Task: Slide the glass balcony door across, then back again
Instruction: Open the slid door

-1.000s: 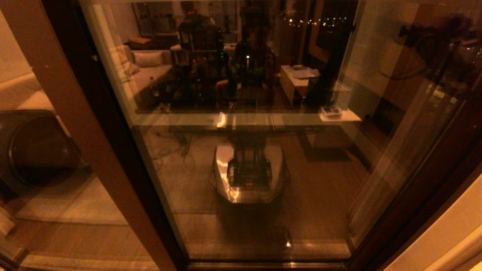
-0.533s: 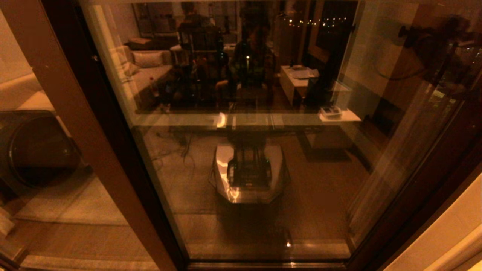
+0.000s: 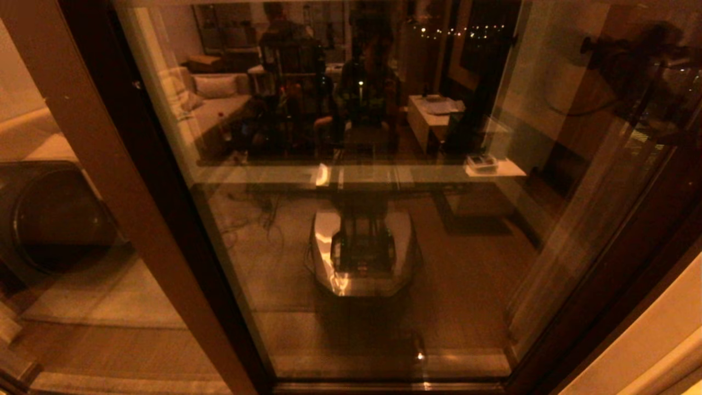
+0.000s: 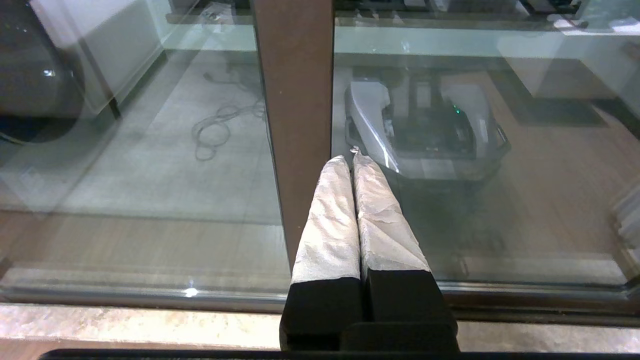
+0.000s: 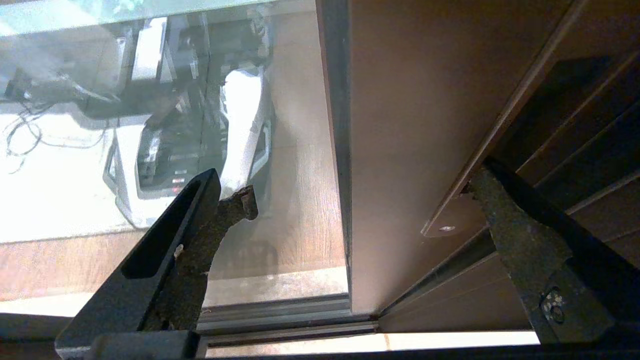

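The glass balcony door (image 3: 356, 230) fills the head view; its reflective pane mirrors my base and the room behind me. Its dark stile (image 3: 620, 263) runs down the right side. In the right wrist view the wide reddish-brown stile (image 5: 400, 150) stands between the spread fingers of my open right gripper (image 5: 362, 185), one worn fingertip (image 5: 240, 200) before the glass, the other beside a small screwed plate (image 5: 447, 227) at the stile's edge. My left gripper (image 4: 351, 157) is shut and empty, its white-wrapped fingers (image 4: 332, 210) pointing at the plain brown post (image 4: 295, 100). Neither gripper shows directly in the head view.
The plain post (image 3: 98, 181) slants down the left of the head view, a dark round-fronted appliance (image 3: 55, 219) behind the glass beside it. The metal floor track (image 4: 150, 295) and a stone sill (image 4: 125, 325) run under the door. A pale wall (image 3: 658, 340) borders the right.
The door, the post and the reflections stand where they were. Only a dim dark shape at the upper right of the head view shifts slightly.
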Tool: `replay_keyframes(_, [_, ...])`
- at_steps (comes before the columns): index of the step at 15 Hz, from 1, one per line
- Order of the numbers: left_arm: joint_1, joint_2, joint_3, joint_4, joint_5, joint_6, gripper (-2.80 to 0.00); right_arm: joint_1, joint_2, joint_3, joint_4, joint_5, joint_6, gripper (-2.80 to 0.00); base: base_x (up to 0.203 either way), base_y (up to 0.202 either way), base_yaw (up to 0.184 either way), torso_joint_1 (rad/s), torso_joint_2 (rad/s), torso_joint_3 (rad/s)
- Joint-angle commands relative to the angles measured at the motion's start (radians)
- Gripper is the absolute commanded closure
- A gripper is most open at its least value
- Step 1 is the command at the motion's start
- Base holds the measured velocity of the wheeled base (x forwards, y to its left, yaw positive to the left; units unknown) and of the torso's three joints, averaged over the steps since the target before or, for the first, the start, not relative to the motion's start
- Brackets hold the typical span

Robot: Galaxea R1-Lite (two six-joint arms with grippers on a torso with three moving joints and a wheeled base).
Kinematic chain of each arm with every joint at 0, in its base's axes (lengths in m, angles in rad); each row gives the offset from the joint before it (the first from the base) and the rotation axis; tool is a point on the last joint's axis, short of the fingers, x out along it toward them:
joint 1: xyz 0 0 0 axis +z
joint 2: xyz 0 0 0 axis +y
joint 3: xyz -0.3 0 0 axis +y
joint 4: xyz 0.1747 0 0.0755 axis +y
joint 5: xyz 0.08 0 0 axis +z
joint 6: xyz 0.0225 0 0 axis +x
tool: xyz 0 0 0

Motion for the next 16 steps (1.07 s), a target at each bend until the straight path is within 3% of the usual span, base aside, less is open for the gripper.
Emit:
replay_keyframes(1, [0.0, 0.0, 0.0, 0.0, 0.0, 0.0, 0.0, 0.011, -0.023, 0.015, 0.005, 0.009, -0.002, -2.8, 0.0, 0.0, 0.0, 0.0, 0.0, 0.0])
replay_keyframes(16, [0.0, -0.001, 0.0, 0.0, 0.0, 0.0, 0.0, 0.037, -0.033, 0.04, 0.005, 0.01, -0.003, -2.8, 0.0, 0.0, 0.0, 0.0, 0.0, 0.0])
